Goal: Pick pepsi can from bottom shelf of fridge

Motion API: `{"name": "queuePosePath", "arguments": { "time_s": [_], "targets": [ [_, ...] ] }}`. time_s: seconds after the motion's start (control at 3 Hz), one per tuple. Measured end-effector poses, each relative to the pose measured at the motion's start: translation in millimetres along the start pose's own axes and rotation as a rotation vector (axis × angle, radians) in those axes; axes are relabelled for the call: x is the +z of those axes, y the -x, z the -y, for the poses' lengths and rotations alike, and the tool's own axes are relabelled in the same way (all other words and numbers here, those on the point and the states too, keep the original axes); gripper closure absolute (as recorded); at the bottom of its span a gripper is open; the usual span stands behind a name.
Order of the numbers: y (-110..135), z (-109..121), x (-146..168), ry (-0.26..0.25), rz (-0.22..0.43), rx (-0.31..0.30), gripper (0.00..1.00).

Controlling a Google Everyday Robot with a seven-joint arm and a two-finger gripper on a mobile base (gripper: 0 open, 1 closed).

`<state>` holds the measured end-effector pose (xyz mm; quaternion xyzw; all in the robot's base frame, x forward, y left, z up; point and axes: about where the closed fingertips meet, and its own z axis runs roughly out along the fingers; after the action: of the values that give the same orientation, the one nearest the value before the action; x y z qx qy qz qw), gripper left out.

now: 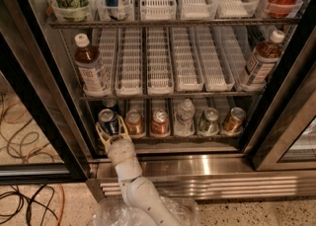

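The fridge (59,121) stands open with black-framed doors and wire racks. On the bottom shelf (173,140) a row of cans stands in white lane trays. The pepsi can (107,120), dark blue with a silver top, is the leftmost one. My gripper (112,132) reaches up from below on a white arm. Its pale fingers (101,135) are closed around the pepsi can's lower part. To the right stand a copper-brown can (134,122) and a red can (159,121).
Further right on the bottom shelf are a clear bottle (184,116), a green can (209,121) and a gold can (233,120). Bottles (91,72) stand at both ends of the middle rack. A steel base with vent slats (212,180) lies below. Cables (19,205) lie on the floor.
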<state>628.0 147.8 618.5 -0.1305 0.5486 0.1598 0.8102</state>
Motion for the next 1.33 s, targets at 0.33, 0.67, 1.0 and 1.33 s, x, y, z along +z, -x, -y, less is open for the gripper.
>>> {"name": "queuePosePath", "arguments": {
  "time_s": [0.33,0.67,1.0,1.33],
  "targets": [
    [16.1,0.0,2.5,0.017,0.043,-0.023,1.0],
    [23.0,-3.2,2.2,0.036,0.06,-0.04,1.0],
    [26.4,-8.1,-5.1,0.078,0.063,-0.05,1.0],
    [24.4,-11.6,-19.8,0.129,0.059,-0.049,1.0]
  ]
}}
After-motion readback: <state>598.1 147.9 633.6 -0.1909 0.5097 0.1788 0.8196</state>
